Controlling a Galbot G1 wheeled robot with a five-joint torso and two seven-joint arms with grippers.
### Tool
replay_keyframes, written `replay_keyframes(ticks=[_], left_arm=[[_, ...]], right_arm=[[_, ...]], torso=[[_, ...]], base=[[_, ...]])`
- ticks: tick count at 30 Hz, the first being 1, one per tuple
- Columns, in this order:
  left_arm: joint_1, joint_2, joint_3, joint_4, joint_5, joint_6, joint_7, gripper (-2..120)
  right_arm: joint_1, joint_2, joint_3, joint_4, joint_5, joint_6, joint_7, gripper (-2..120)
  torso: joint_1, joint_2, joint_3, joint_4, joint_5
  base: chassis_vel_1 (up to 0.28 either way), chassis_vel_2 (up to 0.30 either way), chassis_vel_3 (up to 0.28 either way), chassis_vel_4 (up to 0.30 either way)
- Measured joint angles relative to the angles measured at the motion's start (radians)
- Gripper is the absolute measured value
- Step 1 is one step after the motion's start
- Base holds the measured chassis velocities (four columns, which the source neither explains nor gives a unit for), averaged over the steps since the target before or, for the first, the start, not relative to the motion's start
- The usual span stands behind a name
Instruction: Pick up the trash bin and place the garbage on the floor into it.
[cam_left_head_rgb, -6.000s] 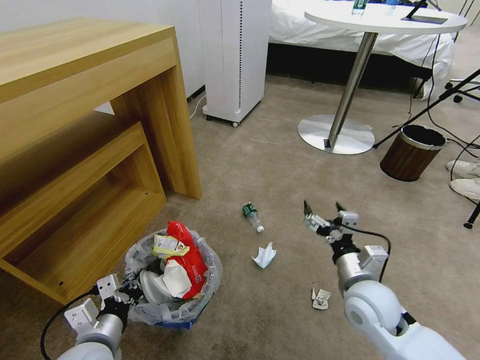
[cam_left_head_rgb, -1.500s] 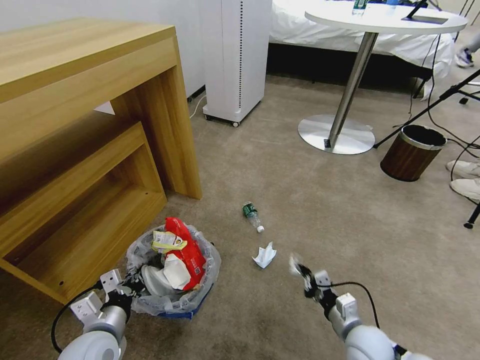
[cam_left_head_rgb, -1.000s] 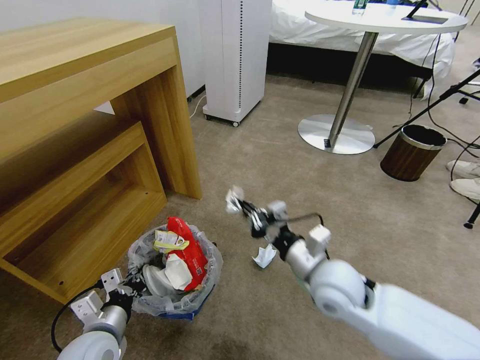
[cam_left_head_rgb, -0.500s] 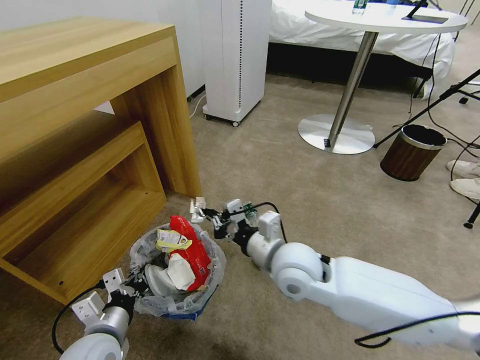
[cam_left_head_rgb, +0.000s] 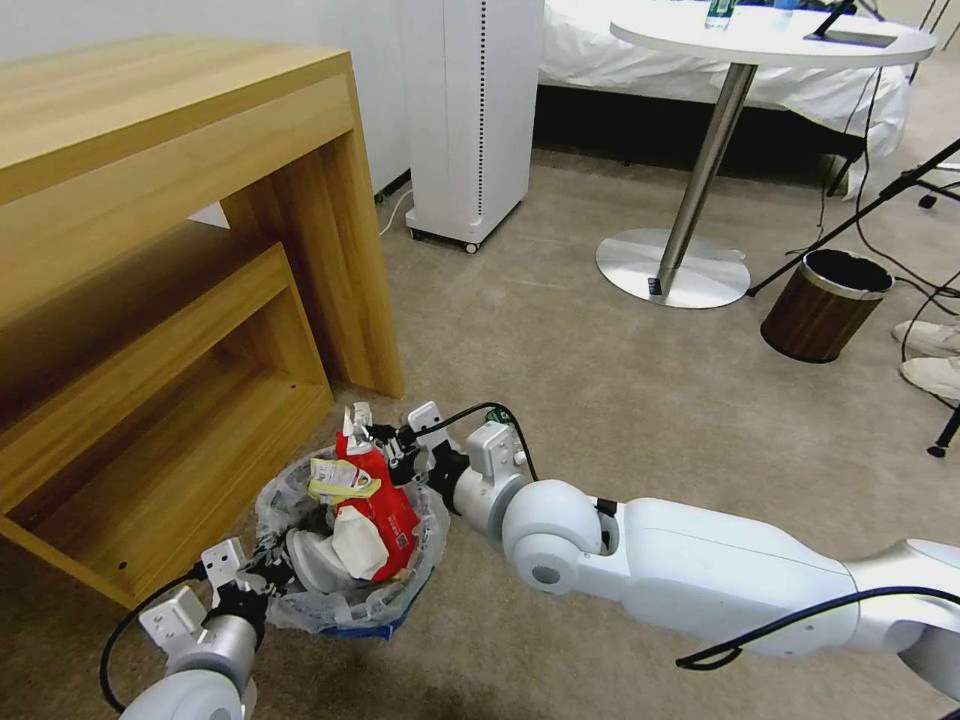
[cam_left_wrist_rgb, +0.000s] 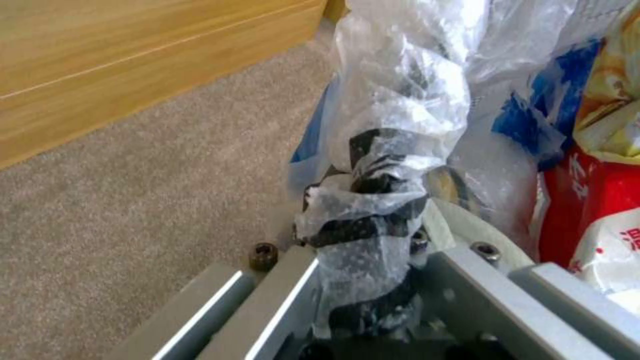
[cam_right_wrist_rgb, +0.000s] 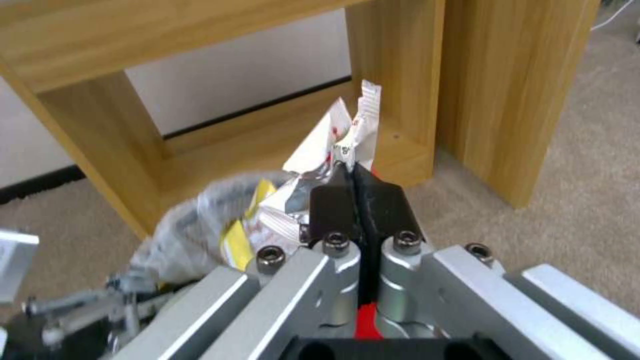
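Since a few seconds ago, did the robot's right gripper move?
Yes. The right gripper, pinching a crushed scrap, swung from open carpet leftward toward the wooden desk, now over the trash bin.

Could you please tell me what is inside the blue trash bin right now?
The trash bin holds red snack wrappers, a yellow-and-white packet and a white slipper; anything beneath them is covered.

Beige carpet, green-labelled bottle, brown bin, round table base

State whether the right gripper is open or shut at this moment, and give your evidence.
Shut. The right gripper has its black fingers pressed together on a crushed white wrapper, held above the trash bin.
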Motion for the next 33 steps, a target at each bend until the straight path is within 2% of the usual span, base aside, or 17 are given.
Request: replay_keyframes(ticks=[24,33], left_arm=[[0.008,-0.004,0.001,-0.006,0.001,-0.002,0.001,0],[0.013,-0.007,0.006,-0.010,0.010,-0.002,0.006,0]], right_arm=[[0.013,0.034,-0.061,-0.023,0.023,-0.047,0.033,0],[0.042,0.060,-0.083,-0.010,0.093,-0.122,0.101,0]], torso=[[0.000,0.000,0.000,0.0000,0.0001],[0.000,0.000,0.000,0.0000,0.0000]], base=[[0.000,0.000,0.000,0.000],[0.000,0.000,0.000,0.000]])
